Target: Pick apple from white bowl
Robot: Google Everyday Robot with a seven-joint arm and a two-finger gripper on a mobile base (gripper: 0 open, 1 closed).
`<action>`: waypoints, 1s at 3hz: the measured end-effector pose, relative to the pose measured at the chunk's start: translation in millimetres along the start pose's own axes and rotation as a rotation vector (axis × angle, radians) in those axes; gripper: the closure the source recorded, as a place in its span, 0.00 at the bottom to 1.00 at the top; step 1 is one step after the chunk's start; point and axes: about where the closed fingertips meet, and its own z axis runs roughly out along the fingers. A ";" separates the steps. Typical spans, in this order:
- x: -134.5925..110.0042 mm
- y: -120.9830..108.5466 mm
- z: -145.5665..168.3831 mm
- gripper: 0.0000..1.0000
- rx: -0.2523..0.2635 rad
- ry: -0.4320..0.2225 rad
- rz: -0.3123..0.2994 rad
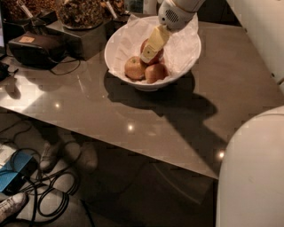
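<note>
The white bowl [118, 56] stands on the far part of the brown table [186, 128] and is lined with crumpled white paper [182, 44]. Three apples lie in it. The deep red apple [159, 55] is at the back, partly hidden by my gripper. A pale yellow-tan apple [134, 67] and an orange-pink apple [155, 72] lie in front of it. My gripper [149, 50] reaches down into the bowl from the upper right, its yellowish tip right at the red apple.
Dark containers of brown granola-like food [80, 12] and a black device [36, 48] with a cord stand left of the bowl. The table's front edge runs diagonally. Cables [49, 195] and shoes lie on the floor below. My white body [253, 177] fills the lower right.
</note>
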 end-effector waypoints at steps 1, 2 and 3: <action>6.0 -4.5 12.8 0.16 -0.015 0.014 0.018; 10.0 -6.9 24.0 0.17 -0.031 0.024 0.034; 10.0 -6.9 24.0 0.36 -0.031 0.024 0.034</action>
